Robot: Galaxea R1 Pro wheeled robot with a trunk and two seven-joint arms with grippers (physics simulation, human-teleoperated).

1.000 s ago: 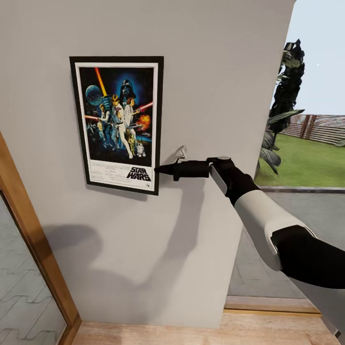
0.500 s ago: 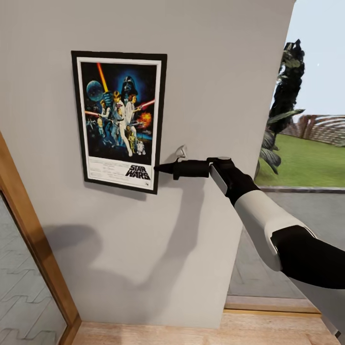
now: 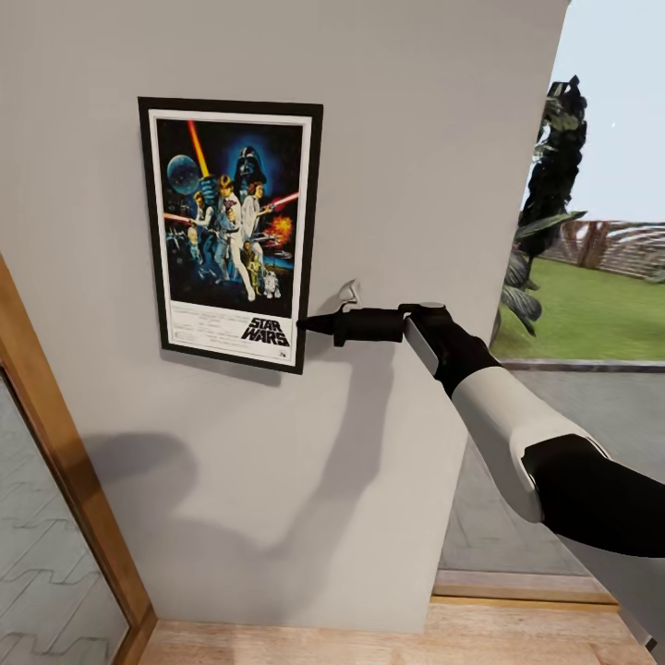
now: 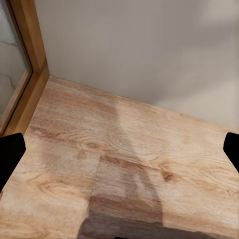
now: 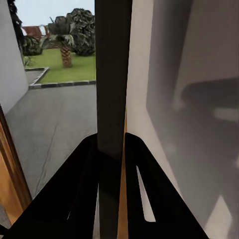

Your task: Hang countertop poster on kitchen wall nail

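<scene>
Since a second earlier the poster (image 3: 231, 233) had risen slightly on the grey wall (image 3: 416, 139). The right gripper (image 3: 305, 324) remained clamped on its lower right edge. Left gripper (image 4: 119, 149) spread open above the wooden floor (image 4: 124, 164).

It was a home, at a corner where the house opened onto a garden. A pale grey plastered wall (image 3: 406, 139) carried a black-framed upright Star Wars poster (image 3: 231, 231), the sort of decoration a dwelling has, just beyond the black fingers (image 3: 319, 324). Below the fingers lay a light wooden plank floor (image 4: 124, 164), with a warm wooden door frame (image 3: 65, 471) to one side. Behind them stood a green lawn (image 3: 591, 314), a dark leafy shrub (image 3: 554, 175) and a slatted fence (image 3: 619, 245).
</scene>
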